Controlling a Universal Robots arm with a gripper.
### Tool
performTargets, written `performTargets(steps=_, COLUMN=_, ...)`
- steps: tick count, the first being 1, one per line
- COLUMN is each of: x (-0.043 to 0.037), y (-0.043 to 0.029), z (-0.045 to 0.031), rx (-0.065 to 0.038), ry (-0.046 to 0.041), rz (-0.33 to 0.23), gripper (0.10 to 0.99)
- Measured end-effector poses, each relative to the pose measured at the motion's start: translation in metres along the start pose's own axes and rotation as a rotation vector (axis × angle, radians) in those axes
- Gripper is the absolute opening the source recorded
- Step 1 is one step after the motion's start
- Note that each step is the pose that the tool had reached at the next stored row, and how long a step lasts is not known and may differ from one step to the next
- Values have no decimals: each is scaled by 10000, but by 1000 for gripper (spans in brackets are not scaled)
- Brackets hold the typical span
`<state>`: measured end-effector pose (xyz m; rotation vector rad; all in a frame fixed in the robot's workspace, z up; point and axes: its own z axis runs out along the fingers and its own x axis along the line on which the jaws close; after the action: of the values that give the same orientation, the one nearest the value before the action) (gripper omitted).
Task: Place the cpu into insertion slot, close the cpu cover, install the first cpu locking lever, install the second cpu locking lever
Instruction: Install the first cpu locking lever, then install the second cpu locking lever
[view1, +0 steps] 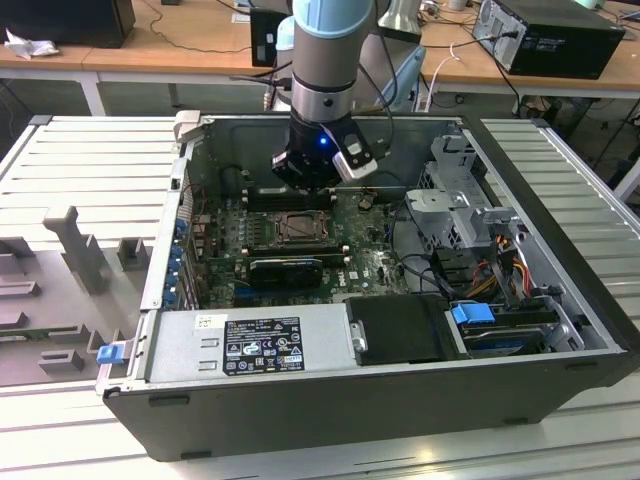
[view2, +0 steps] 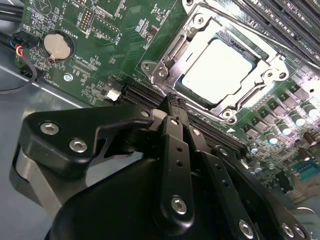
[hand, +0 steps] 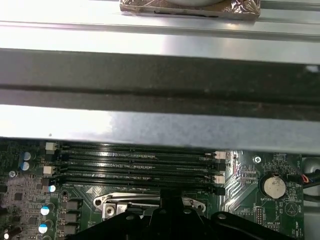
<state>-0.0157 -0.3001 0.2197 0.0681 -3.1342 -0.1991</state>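
My fingers (view2: 172, 107) are pinched together with nothing between them, tips hanging just above the memory slots (view2: 150, 97) beside the socket. Going left to right in the second wrist view: coin battery (view2: 56, 46), then green board (view2: 100, 55), then the slot (view2: 220, 65) with the cpu (view2: 217, 70) already seated flat and the cover (view2: 172, 52) down around it. Looks to me like levers are the job now, so I'd press slow and straight, keeping my gripper (view1: 312, 165) off the memory slots.
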Motion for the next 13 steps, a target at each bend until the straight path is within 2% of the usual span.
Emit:
performTargets(steps=3, x=0, y=-17, z=-2, rx=1, ry=0, rz=-1, gripper=106)
performTargets(steps=6, x=4, y=-75, z=-10, rx=1, ry=0, rz=0, gripper=106)
performTargets(steps=13, x=4, y=-107, z=-11, rx=1, ry=1, rz=-1, gripper=106)
